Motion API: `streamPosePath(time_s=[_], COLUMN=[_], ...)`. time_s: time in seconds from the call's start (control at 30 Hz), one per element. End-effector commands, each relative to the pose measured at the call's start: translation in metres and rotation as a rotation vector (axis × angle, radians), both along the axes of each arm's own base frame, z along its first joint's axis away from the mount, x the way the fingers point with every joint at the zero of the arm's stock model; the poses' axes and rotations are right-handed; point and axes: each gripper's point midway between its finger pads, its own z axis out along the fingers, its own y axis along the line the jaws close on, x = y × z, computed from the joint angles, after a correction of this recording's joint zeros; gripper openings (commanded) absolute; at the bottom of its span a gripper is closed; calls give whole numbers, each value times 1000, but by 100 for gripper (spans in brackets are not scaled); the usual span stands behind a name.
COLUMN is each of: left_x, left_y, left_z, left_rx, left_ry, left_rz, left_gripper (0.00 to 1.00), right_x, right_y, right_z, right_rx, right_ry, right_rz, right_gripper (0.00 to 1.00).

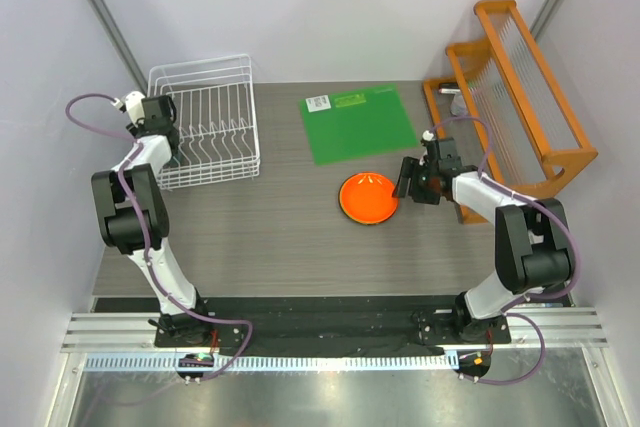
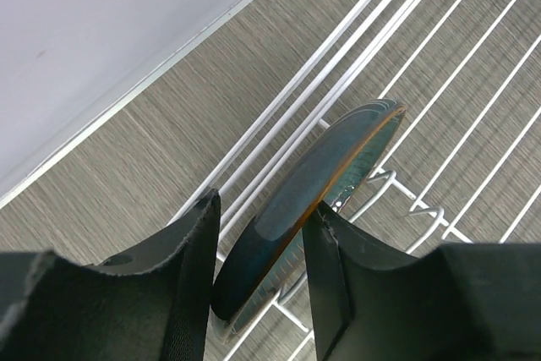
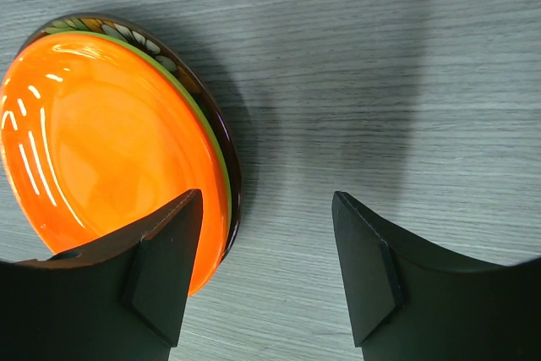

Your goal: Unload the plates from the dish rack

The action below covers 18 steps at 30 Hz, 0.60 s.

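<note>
1. The dish rack [image 1: 210, 175] stands on the surface toward 10 o'clock, close to the back wall.
2. The left hand [image 1: 160, 119] reaches into the rack at its 9 o'clock side.
3. In the left wrist view, this hand [image 2: 260, 209] is narrow. The dark grey-blue plate [image 2: 330, 166] stands on its edge between the two fingers, and both fingers seem to press on it, so I say the hand holds it.
4. The lower part of this plate sits among the white wires of the rack, and it leans a little to one side.
5. Three plates lie in one stack near the middle of the surface, slightly toward 3 o'clock.
6. The orange plate [image 1: 368, 197] is on top, the lime green plate [image 3: 221, 158] is under it, and the red floral plate [image 3: 127, 30] is at the bottom. Only the rims of the lower two are visible.
7. The right hand [image 1: 404, 180] is just beside the stack, at its 3 o'clock side.
8. Its fingers are wide apart and hold nothing. One finger [image 3: 165, 276] is over the rim of the orange plate, the other is over the bare surface [image 3: 406, 65].
9. A flat green mat [image 1: 358, 124] lies at 12 o'clock from the stack.
10. An orange wooden rack [image 1: 520, 97] stands at the 2 o'clock edge.
</note>
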Motion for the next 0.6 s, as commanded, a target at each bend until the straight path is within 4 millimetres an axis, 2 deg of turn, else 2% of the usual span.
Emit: streamPosePath(time_s=[0.0,0.1,0.2,0.4,0.57], left_x=[14,13,13,11,8], left_y=[9,9,9,7,8], left_z=[22,15,14,15,39], left_rx=[3,-3,-8,-10,28], left_ry=[-87,-73,-67,-65,-88], left_rz=[28,22,19,-3,-17], left_gripper=[39,12,0,0,0], right_x=[16,16,16,16,17], right_y=[6,6,6,6,5], right_z=[13,12,10,10,12], right_rx=[17,16,18,17,16], right_ry=[-54,-50,-44,-46,-49], right_rz=[20,22,22,21,16], right_gripper=[69,69,68,69,69])
